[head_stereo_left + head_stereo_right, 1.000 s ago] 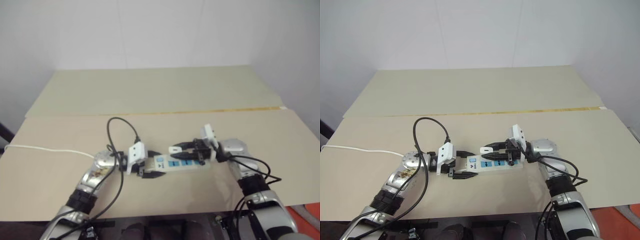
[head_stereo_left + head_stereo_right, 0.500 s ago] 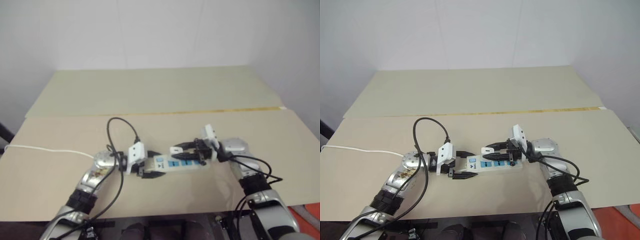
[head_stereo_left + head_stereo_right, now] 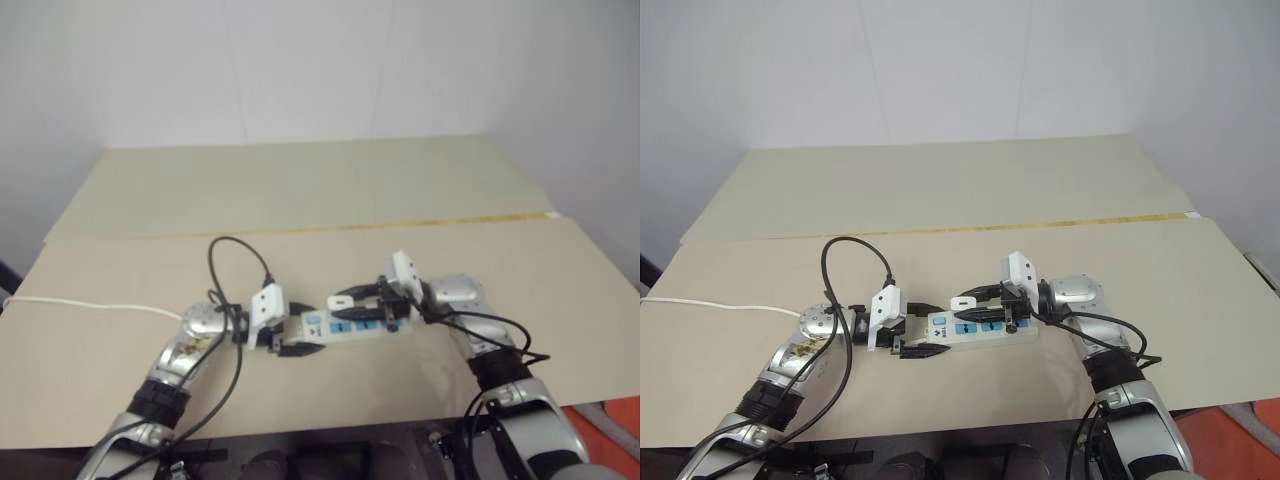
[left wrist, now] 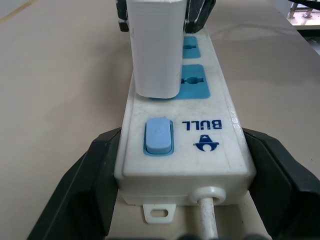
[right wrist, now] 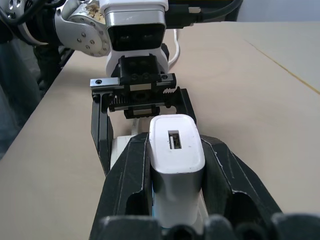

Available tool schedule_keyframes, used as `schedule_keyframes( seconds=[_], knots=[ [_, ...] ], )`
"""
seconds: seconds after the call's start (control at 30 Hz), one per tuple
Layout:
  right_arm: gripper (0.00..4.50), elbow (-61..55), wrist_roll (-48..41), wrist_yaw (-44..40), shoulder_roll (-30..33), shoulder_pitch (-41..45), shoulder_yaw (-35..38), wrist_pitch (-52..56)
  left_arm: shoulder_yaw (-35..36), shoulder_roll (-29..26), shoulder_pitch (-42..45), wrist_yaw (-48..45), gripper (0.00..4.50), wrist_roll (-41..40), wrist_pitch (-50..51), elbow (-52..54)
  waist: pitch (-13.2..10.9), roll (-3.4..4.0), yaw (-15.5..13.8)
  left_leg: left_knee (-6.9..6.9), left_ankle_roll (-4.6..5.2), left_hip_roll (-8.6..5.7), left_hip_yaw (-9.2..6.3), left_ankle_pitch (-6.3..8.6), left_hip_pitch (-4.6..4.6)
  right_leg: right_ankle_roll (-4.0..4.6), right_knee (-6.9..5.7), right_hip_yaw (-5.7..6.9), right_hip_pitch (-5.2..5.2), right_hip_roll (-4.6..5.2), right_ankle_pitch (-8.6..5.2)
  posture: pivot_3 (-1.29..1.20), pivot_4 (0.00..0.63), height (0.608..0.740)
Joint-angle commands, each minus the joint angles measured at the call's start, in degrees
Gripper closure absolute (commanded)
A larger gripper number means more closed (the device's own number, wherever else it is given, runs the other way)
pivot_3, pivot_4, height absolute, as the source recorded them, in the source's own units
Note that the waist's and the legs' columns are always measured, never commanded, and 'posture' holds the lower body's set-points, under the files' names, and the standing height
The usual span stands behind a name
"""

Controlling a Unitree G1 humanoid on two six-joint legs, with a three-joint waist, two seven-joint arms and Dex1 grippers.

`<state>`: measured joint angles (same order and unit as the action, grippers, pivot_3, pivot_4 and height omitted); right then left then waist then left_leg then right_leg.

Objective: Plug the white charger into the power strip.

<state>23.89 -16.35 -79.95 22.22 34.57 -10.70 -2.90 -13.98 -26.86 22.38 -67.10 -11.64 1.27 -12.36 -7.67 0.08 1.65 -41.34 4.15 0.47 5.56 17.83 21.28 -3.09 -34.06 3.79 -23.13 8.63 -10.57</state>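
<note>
Tan table (image 3: 940, 200) w/ yellow seam strip across. Power strip (image 3: 980, 329) lies near front edge, mid-table, thin white cord (image 3: 720, 305) trailing off to robot's left. Strip's switch end is straddled by left gripper (image 4: 172, 165), fingers (image 4: 82, 185) spread wide, one against each long side. White charger (image 5: 175, 155) is clamped btwn right gripper (image 5: 176, 150) fingers, upright over first blue socket next to switch; seating can't be told.

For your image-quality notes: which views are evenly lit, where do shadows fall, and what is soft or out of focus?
Right eye view: even, diffuse light, faint shadow under the power strip. Left eye view: dimmer and slightly hazy. Left wrist view: power strip's switch end sharp, white charger close above it, far table soft. Right wrist view: charger crisp between the right end effector fingers, background fairly sharp.
</note>
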Motion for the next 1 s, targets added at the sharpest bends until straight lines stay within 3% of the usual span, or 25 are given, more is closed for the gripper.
schedule_keyframes(
  seconds=[0.03, 0.37, 1.0],
  knots=[
    [3.37, 4.4, 3.4, -0.9, 0.1, -1.0, -2.9, 0.1, -0.1, -0.4, -0.7, 0.7, 1.24, 1.3, 0.5, -1.5, 0.0, 0.00, 0.0, 0.05, 0.07, 0.01, -0.01, 0.04, -0.06, 0.02, -0.01, 0.00, 0.00, 0.00, -0.01, 0.00, 0.150, 0.740],
    [3.37, 8.7, 2.9, -3.5, 4.0, -2.0, -1.0, -0.8, 0.3, -1.5, -1.8, 0.4, 1.24, 1.2, 0.0, -1.0, 0.1, -0.08, -0.6, 0.35, -0.34, 0.05, 0.00, -0.07, -0.13, 0.20, 0.03, 0.02, -0.01, 0.02, -0.11, 0.00, 0.150, 0.740],
    [3.37, 14.5, 3.4, -3.9, 1.6, 3.9, -2.0, -3.1, 2.3, -0.2, -1.3, 8.6, 1.24, 3.4, -3.1, -6.7, 0.1, -0.07, -0.9, 0.41, -0.14, 0.21, -0.05, 0.14, -0.35, 0.33, 0.00, 0.10, -0.05, 0.02, -0.14, 0.00, 0.150, 0.740]
  ],
)
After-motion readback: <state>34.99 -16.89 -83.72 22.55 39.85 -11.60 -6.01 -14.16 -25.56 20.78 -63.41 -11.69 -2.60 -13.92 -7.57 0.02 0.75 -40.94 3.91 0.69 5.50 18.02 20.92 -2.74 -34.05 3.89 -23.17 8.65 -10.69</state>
